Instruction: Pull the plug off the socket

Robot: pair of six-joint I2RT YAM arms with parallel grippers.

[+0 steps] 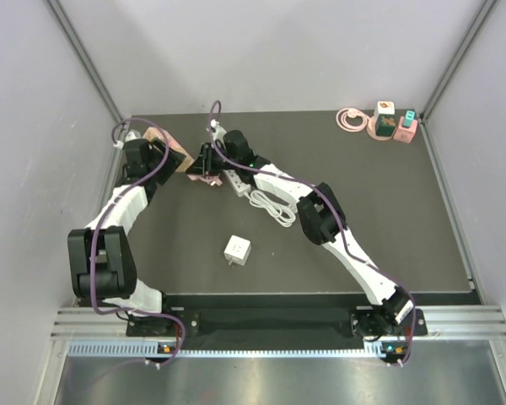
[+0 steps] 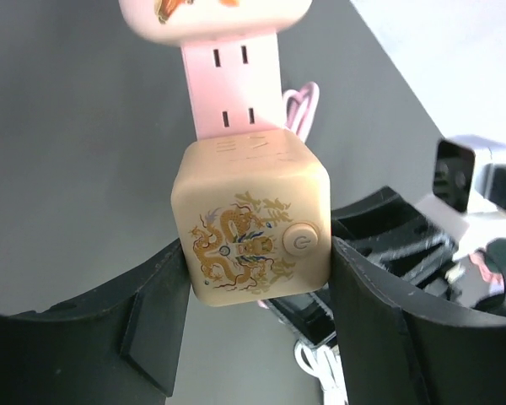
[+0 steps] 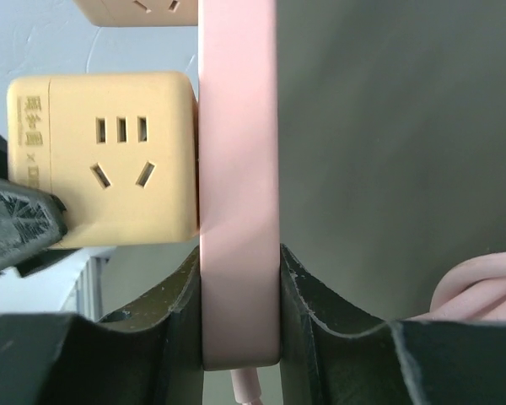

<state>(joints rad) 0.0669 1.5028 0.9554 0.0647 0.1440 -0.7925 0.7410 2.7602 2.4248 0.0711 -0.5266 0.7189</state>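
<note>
1. Plug cube (image 2: pixel 251 221), left wrist view: it is cream, with one gold dragon motif and one round button bearing a power symbol. The raised writing on its top face is too faint to read. My left end effector (image 2: pixel 255 257) grips it, one black finger (image 2: pixel 156 312) against each side. It is seated in the pink power strip (image 2: pixel 236 84), which shows two pairs of slots just above the cube. A second block (image 2: pixel 215 17), cropped by the top edge, sits further along the strip.
2. Right wrist view: my right end effector (image 3: pixel 240 333) is clamped on the strip's broad faces. The cube stands out to the left of the strip, its face showing five slots. Small printed characters run down its left edge; I cannot read them.
3. Top view: cube and strip are at the far left of the tabletop (image 1: pixel 388 219), where both my arms meet, near the left wall (image 1: pixel 34 126). Just beside them lie one white power strip (image 1: pixel 236 182) and its coiled cord (image 1: pixel 271 207). One loose white cube (image 1: pixel 237 249) sits nearer the middle. A coiled pink cord (image 1: pixel 348 118) lies in the far right corner, well apart, across open dark surface.
</note>
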